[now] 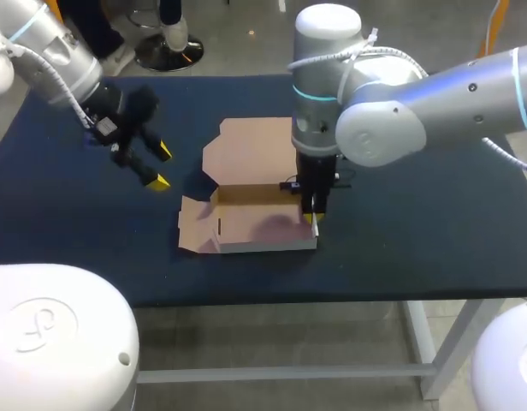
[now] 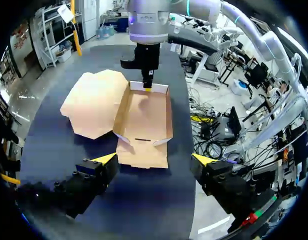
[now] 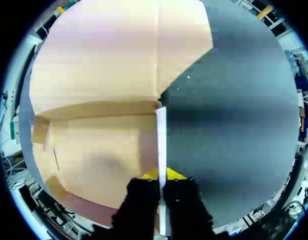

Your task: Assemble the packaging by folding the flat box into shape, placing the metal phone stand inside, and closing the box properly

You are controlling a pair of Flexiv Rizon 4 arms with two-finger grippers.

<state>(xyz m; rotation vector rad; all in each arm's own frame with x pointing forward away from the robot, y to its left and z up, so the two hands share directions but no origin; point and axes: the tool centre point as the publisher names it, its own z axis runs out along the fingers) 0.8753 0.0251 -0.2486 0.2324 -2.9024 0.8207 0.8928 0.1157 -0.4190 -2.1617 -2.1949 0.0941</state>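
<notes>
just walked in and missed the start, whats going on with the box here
The right gripper is shut on the right side wall of the cardboard box. The box is only partly folded and empty, and its lid lies flat open behind it on the table. The left gripper hovers open to the box's left, holding nothing. No phone stand is in view.

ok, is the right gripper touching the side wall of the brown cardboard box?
Touching. The right wrist view shows the right gripper with one yellow tip on each side of the upright side wall, pinching it.
</notes>
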